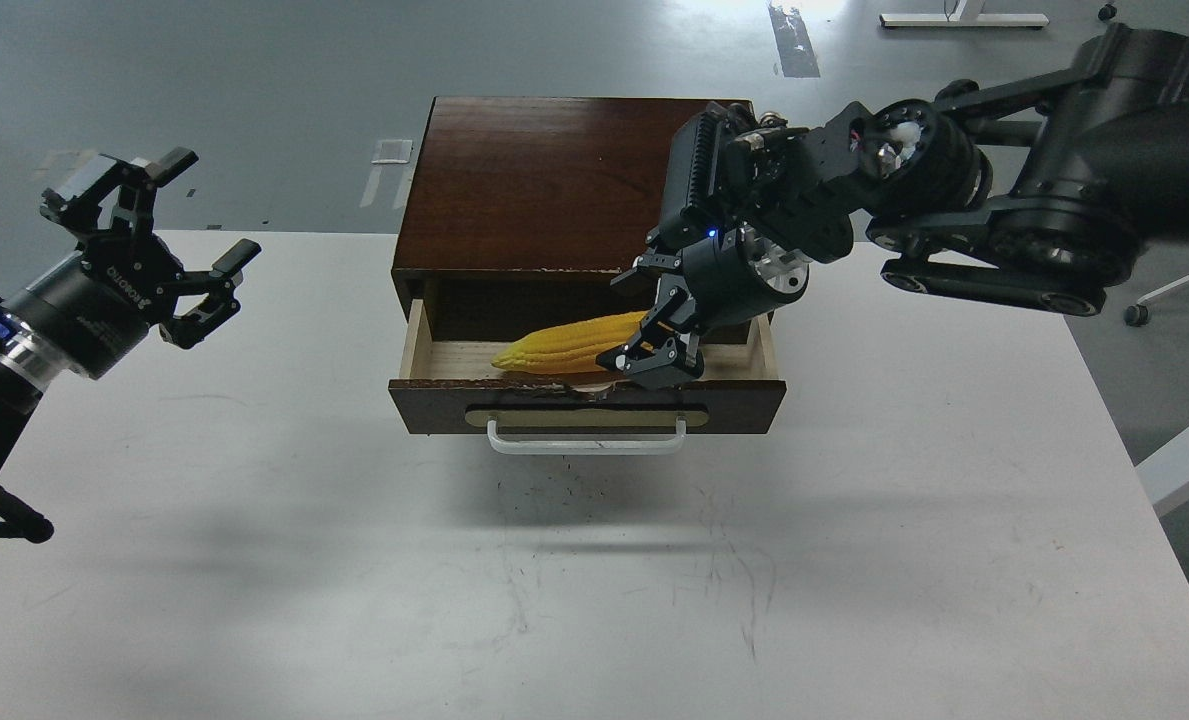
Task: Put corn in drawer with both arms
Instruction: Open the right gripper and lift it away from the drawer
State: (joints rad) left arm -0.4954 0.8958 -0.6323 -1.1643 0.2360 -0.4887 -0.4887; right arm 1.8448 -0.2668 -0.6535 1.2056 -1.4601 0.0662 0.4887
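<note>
The dark brown wooden box [544, 180] stands at the table's far middle with its drawer [586, 405] pulled open. The yellow corn [564, 345] lies tilted inside the drawer, its narrow tip low at the left on the pale floor and its thick end raised at the right. My right gripper [649, 322] reaches into the drawer from the right, with its fingers open at the thick end of the corn. My left gripper [169, 235] is open and empty, held in the air well left of the box.
The white bar handle [586, 443] sticks out of the drawer front toward me. The white table [594, 580] ends at the right, with grey floor beyond it. My right arm [1004, 220] crosses above the box's right corner.
</note>
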